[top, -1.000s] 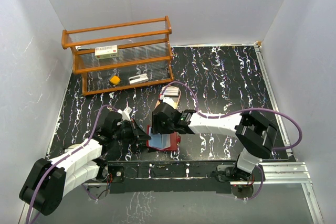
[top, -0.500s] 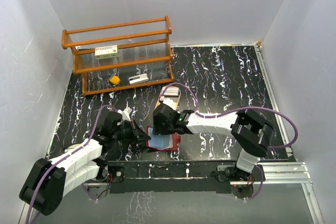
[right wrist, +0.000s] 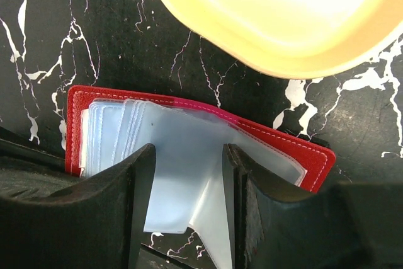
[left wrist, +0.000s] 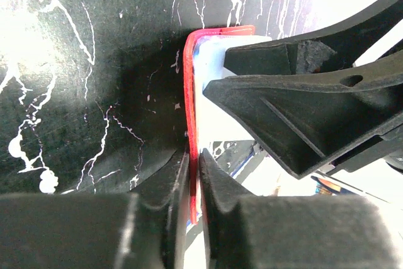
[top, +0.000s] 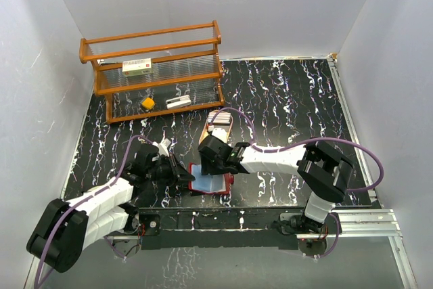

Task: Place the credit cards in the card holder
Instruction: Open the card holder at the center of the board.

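One wallet (right wrist: 189,137) lies open on the black marbled table (right wrist: 94,29), and both grippers are at it. The left gripper (left wrist: 192,181) has its two fingers pressed together on the wallet's red cover edge, pinching it upright between the tips. The right gripper (right wrist: 187,200) hangs directly over the wallet with its fingers spread. The pale bluish sleeves fan out below and fill the gap between them; whether the fingers touch the sleeves cannot be told.

Just ahead of the right gripper's fingers, past the wallet's far red edge, sits one tan tray (right wrist: 264,55), with a narrow strip of bare table between tray and wallet. In the overhead view one small stack of cards (top: 218,119) lies in that tray; the cards are too small to count.

Far ahead of the left gripper stands one wooden rack (top: 155,76) holding three small things, among them a white box (top: 137,67). To the right gripper's right the table runs open to the wall. Behind both grippers the table's near edge is close.
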`<state>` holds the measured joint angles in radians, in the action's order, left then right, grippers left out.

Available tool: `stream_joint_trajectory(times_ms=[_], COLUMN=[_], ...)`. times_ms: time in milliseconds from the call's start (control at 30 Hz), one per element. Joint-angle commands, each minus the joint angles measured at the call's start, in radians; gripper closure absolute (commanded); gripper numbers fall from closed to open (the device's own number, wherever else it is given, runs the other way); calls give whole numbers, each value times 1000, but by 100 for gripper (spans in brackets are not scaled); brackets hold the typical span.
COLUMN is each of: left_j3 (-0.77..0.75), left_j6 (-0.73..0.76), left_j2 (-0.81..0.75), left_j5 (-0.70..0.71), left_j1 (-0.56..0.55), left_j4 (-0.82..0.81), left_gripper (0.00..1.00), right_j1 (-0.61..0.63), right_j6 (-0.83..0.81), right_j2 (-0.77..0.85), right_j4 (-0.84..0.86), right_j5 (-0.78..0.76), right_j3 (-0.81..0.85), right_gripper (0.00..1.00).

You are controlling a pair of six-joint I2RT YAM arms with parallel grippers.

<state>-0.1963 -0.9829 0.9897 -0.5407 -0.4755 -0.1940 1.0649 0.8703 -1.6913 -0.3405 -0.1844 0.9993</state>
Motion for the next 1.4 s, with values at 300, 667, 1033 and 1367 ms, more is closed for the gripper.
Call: stream_joint_trajectory(times_ms=[300, 667, 1033, 1367], left_j3=[-46, -52, -84, -100], left_j6=[35, 33, 24, 65], left_j2=[-65, -43, 5, -84], left_j5=[5, 5, -15, 27], left_j1=[-5, -4, -4, -4], left_j4=[64, 64, 27, 136], left_gripper=[100, 83, 100, 100], right_j1=[3, 3, 3, 0], right_j6=[-5, 1, 6, -81], right_j2=[75, 102, 91, 181], right_j4=[-11, 14, 64, 13], right_j5=[-68, -66, -46, -61], right_j3=[-40, -91, -145, -80], right_gripper=[56, 59, 62, 55])
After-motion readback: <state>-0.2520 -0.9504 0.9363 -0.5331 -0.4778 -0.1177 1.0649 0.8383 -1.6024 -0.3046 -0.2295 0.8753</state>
